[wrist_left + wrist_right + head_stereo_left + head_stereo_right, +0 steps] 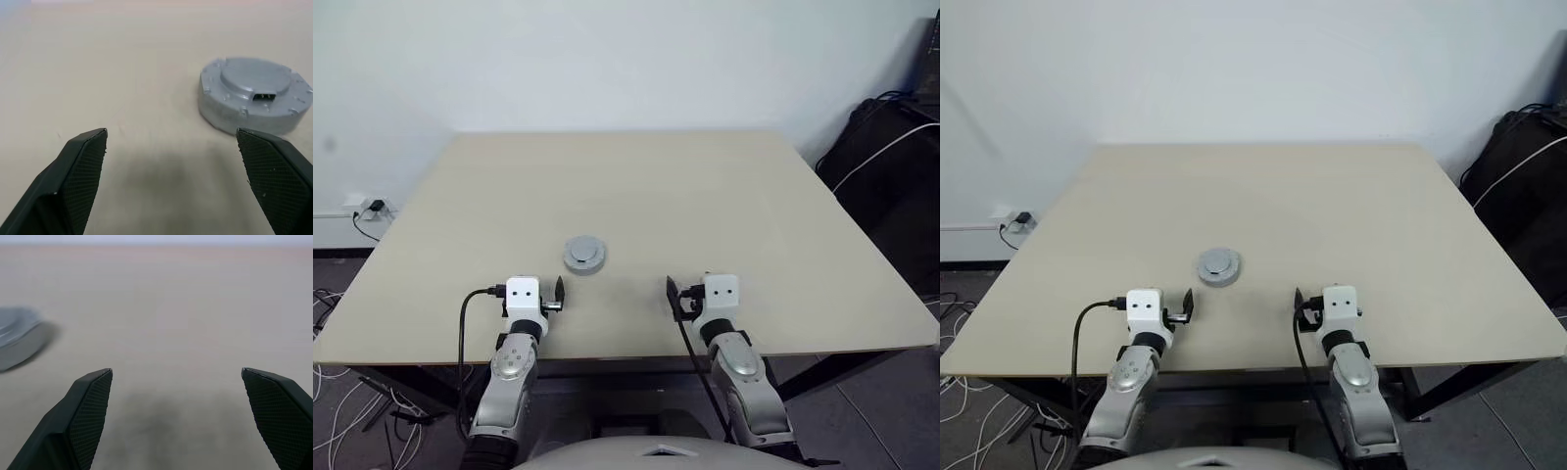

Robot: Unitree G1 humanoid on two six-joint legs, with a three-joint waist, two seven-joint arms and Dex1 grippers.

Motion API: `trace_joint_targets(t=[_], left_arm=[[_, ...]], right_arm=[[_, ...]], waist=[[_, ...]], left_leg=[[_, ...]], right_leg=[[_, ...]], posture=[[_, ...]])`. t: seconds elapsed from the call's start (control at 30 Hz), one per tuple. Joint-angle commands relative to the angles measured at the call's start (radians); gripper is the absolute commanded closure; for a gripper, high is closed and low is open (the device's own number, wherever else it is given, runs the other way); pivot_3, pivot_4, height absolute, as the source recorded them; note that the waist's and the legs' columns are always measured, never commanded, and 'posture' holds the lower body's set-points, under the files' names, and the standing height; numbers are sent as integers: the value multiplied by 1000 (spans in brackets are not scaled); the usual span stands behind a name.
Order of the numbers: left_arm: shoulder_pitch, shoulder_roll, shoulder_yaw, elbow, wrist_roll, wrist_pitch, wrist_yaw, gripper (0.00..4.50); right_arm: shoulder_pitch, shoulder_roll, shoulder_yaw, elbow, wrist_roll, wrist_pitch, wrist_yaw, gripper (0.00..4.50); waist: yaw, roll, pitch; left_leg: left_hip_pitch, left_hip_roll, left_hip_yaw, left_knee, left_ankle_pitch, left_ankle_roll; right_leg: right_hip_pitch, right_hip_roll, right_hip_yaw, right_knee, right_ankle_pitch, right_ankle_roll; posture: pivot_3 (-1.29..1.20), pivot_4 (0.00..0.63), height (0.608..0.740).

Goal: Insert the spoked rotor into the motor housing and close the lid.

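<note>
One round silver-grey piece sits on the desk [783, 215], near the middle and a little toward my side: the lid [584, 254], closed down over a low round grey body with small screws round its rim. From the left wrist view a raised flat disc tops it, with a small dark socket at the disc's edge. Rotor and copper coils are hidden under the cover; cannot tell more of them.

My left tool [546, 294] hangs over the near edge of the desk, fingers spread wide, nothing between them. Lid lies ahead of it and off toward my right, apart from both fingers [78, 176].

My right tool [683, 299] hangs likewise over the near edge, fingers wide, empty. Lid lies ahead and toward my left, well apart from it; bare desk between its fingers [85, 416].

Both tools level with each other, the lid between them and further out.

Beyond the desk: pale wall, a wall socket [367, 209] low on my left, a dark bag [886, 166] with white cable on my right.
</note>
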State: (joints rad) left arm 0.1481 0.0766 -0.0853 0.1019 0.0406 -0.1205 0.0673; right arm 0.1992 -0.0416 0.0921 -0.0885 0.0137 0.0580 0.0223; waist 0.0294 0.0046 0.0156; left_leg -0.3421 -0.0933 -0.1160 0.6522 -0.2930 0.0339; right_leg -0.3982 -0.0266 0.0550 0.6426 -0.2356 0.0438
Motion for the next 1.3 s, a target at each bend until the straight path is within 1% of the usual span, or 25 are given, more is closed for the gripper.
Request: trace_joint_targets(t=[0.03,0.17,0.33,0.5,0.97,1.1,1.3], left_arm=[[-11,-17,12,20,23,-108,20,36],[-14,-34,35,46,36,-161,56,36],[-14,-40,44,51,27,-205,34,36],[-14,-40,49,57,22,-209,21,36],[-27,-38,56,78,31,-220,18,36],[-24,-36,58,77,32,-220,18,36],[-30,-35,64,75,30,-213,13,36]], right_arm=[[19,12,-8,-4,-24,-92,-23,0],[35,15,-5,13,-39,-100,-30,0],[34,34,-20,21,-24,-96,-34,0],[33,49,-22,32,-28,-110,-35,0],[-11,50,-23,66,-32,-152,-22,0],[-20,40,-17,78,-13,-181,19,0],[-24,46,-29,94,-7,-216,18,0]], waist=[[0,0,0],[-1,1,1],[-1,2,2],[-1,2,2],[-1,2,2],[-1,2,2],[-1,2,2]], left_leg=[[0,0,0,0,0,1],[0,0,0,0,0,1],[0,0,0,3,0,1],[0,0,0,4,2,6],[0,0,-1,4,2,6],[0,0,-1,4,2,6],[0,0,-1,4,2,6]], right_leg=[[0,0,0,0,0,0],[1,0,0,0,0,0],[2,0,-1,1,0,1],[2,0,-1,1,0,1],[2,0,-2,1,0,1],[2,0,-2,1,0,1],[2,0,-2,1,0,1]], posture=[[0,0,740],[0,0,740],[0,0,740],[0,0,740],[0,0,740],[0,0,740],[0,0,740]])
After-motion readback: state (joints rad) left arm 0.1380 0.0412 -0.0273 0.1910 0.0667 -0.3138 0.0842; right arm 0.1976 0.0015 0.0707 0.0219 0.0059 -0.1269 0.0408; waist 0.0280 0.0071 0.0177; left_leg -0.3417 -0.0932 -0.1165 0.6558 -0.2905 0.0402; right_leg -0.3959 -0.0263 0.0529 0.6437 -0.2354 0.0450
